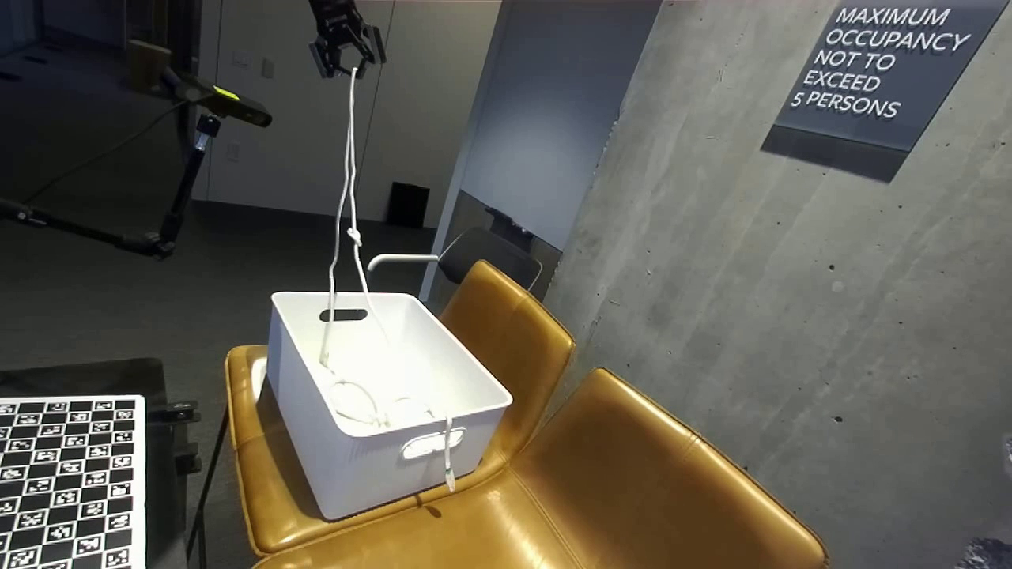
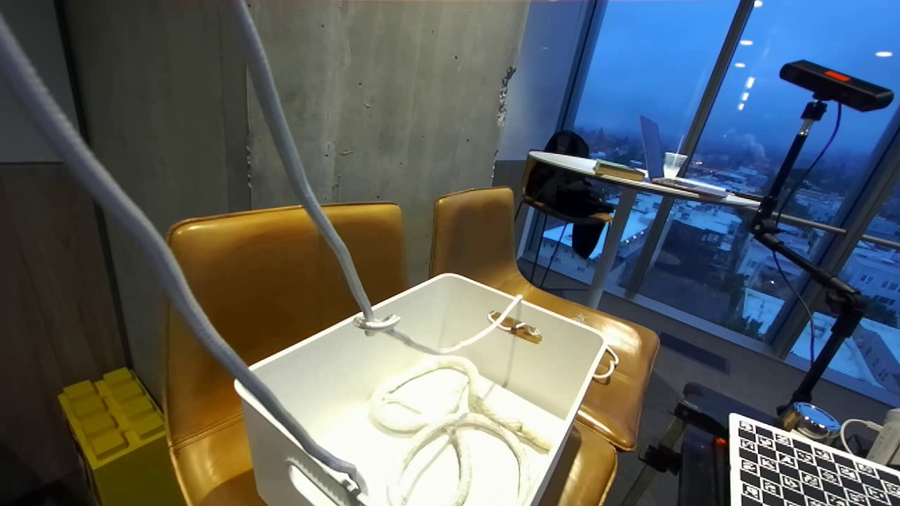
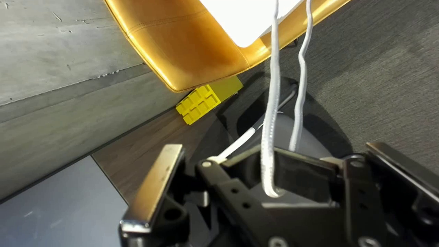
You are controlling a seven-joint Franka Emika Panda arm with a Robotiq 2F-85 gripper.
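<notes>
End effector (image 3: 269,154) high up, clenched, with the top of a white rope (image 3: 272,103) caught in it; pinched or merely hooked there, cannot tell. From that point downward, two strands, with a knot (image 1: 354,236) partway along one, to a white bin (image 1: 371,474). More rope in loose coils on the bin's bottom, and a length over a short edge of its rim, hanging past the handle slot (image 1: 423,446) in an exterior view.

Under the bin, mostly hidden, the seat of a tan leather chair (image 1: 510,340). Right beside, edge near edge, a second tan chair (image 1: 656,466). Behind both backrests, a pitted concrete wall (image 1: 751,316) with a dark sign (image 1: 870,71) for a maximum of five persons. On the dark floor (image 3: 394,85), near a corner of the first chair's backrest, a yellow studded block (image 3: 199,103).

Farther out, a checkered board (image 1: 71,482) and, in an exterior view, a black camera (image 2: 837,86) on a jointed stand (image 2: 782,172). By tall windows (image 2: 716,84), with rooftops (image 2: 749,235) and deep blue sky (image 2: 647,91) beyond, a high table (image 2: 562,160) with a laptop (image 2: 652,147), a cup (image 2: 673,164) and a book (image 2: 619,170). Elsewhere at the back, pale wall panels (image 1: 316,142).
</notes>
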